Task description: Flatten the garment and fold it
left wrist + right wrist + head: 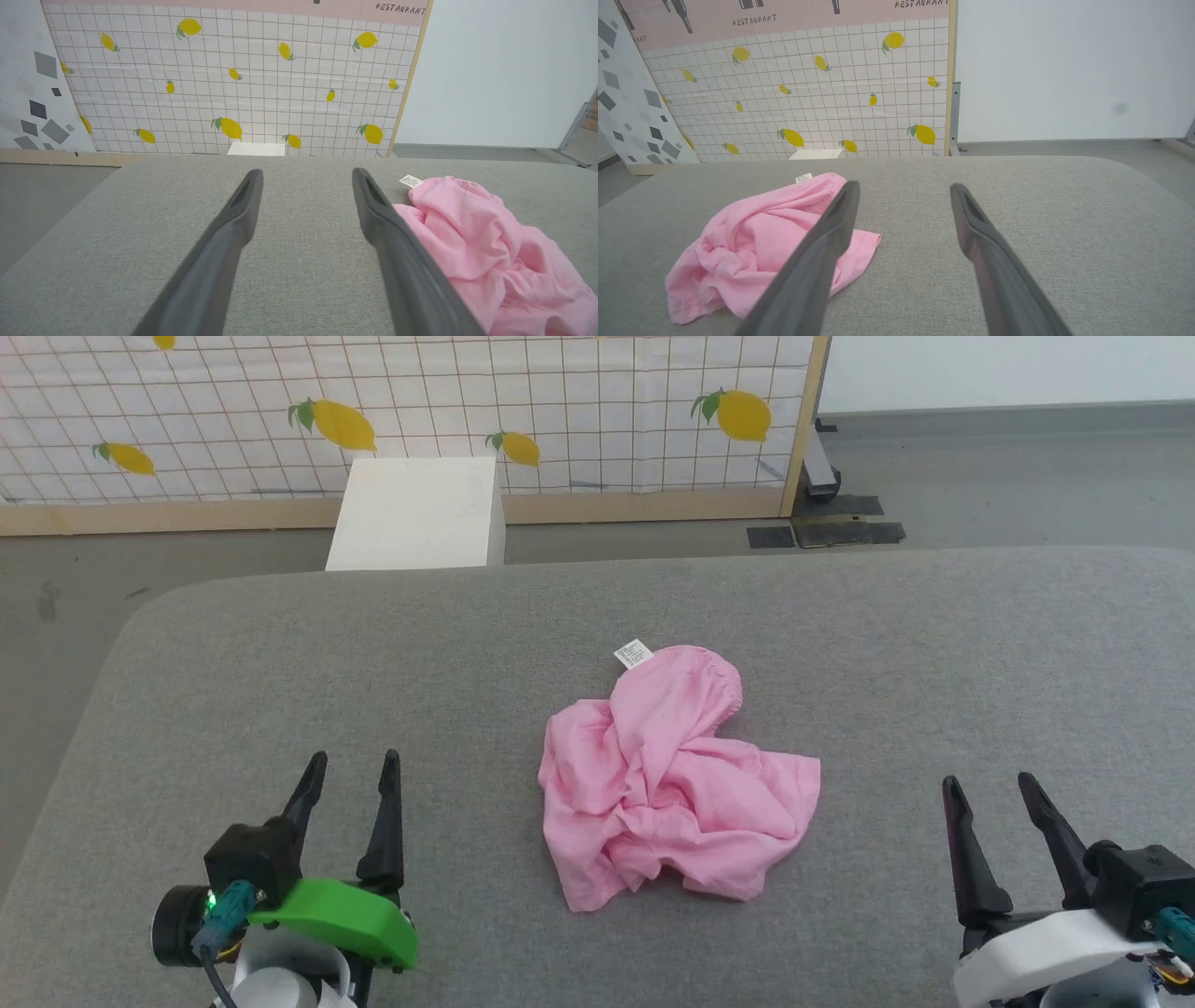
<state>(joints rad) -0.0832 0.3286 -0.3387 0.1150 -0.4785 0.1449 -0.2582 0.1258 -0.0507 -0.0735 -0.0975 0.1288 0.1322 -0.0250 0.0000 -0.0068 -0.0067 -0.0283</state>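
Here is the garment (pixel 672 784), a pink crumpled heap sitting near the middle of the grey padded surface (pixel 934 644), and nothing is touching it. Its white label (pixel 633 654) sticks out at the far tip, right beside a rounded, gathered edge. On the near side a pointed corner juts towards the robot, and a wider flap with a straight hem spreads out to the right.

The left jaws are low on the left, spread wide and empty, fingers pointing away from the robot. The right jaws are low on the right, just as wide apart and holding nothing. Bare grey fabric lies between each pair and the heap, so both sides have room, and there is more beyond the label.

In the left wrist view the garment (pixel 486 252) lies off to the right of the fingers; in the right wrist view it (pixel 752 252) lies to the left, partly behind one finger.

The surface's far edge curves round at the left corner, with grey floor (pixel 980 467) past it, then a white box (pixel 415 513) against a lemon-print panel (pixel 560 411).
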